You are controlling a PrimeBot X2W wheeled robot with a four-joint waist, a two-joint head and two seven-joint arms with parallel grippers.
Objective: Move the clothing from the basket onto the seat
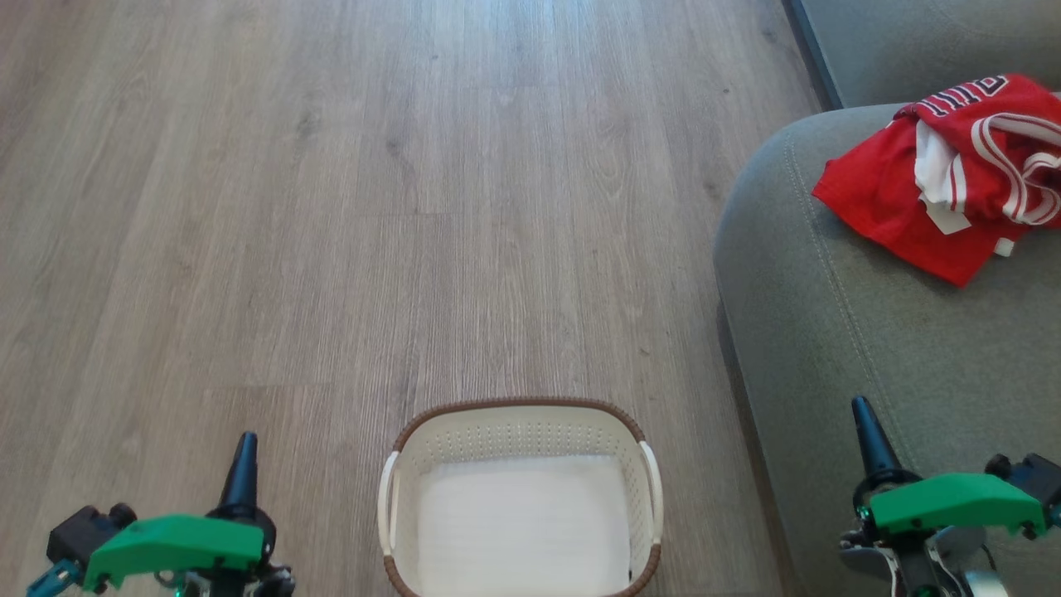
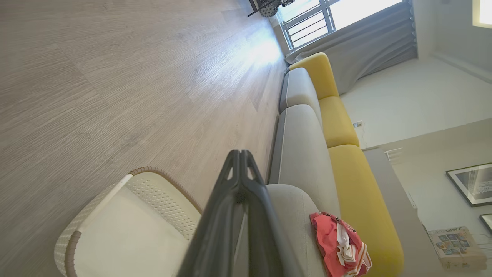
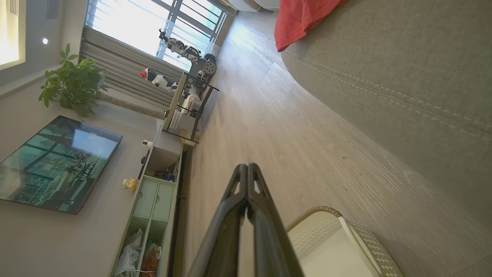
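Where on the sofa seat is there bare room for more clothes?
The grey-green fabric seat cushion is bare between the red white-striped garments and the right end effector. The pile crowds its far right part. The white perforated basket is empty.

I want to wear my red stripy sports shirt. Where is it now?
The red, white-striped sports clothing lies crumpled at the head view's upper right, on the grey-green fabric sofa seat, apart from the white perforated plastic basket.

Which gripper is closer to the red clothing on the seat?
Right. The right gripper is by the seat, short of the clothing; the left gripper is on the basket's far side, over the floor.
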